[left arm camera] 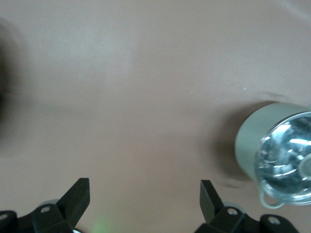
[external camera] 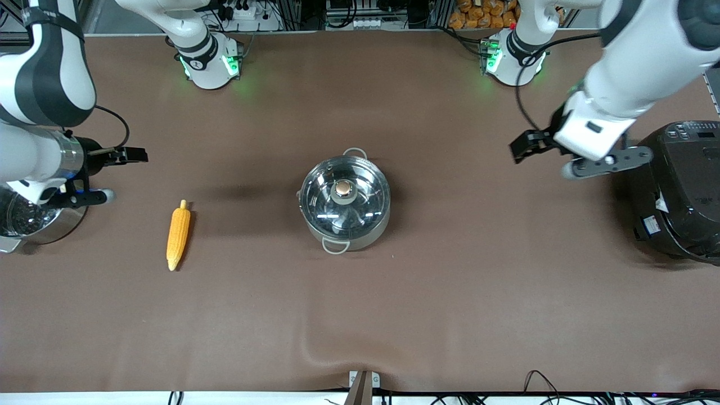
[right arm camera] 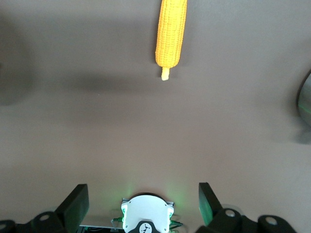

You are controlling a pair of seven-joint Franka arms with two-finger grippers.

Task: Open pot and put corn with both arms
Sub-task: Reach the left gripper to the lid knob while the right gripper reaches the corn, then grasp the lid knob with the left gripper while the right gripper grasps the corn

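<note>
The steel pot [external camera: 344,203] stands at the table's middle with its glass lid and copper knob [external camera: 343,190] on it. It also shows in the left wrist view [left arm camera: 272,155]. The corn [external camera: 178,235] lies on the table toward the right arm's end, and shows in the right wrist view [right arm camera: 171,34]. My right gripper [external camera: 132,154] is open and empty, up over bare table beside the corn. My left gripper [external camera: 520,147] is open and empty, over bare table between the pot and the rice cooker. Both show spread jaws in their wrist views: left gripper [left arm camera: 144,194], right gripper [right arm camera: 142,199].
A big black rice cooker [external camera: 680,191] stands at the left arm's end of the table. A second steel pot [external camera: 28,222] stands at the right arm's end, partly under the right arm. The brown table cover [external camera: 394,315] has a wrinkle near the front edge.
</note>
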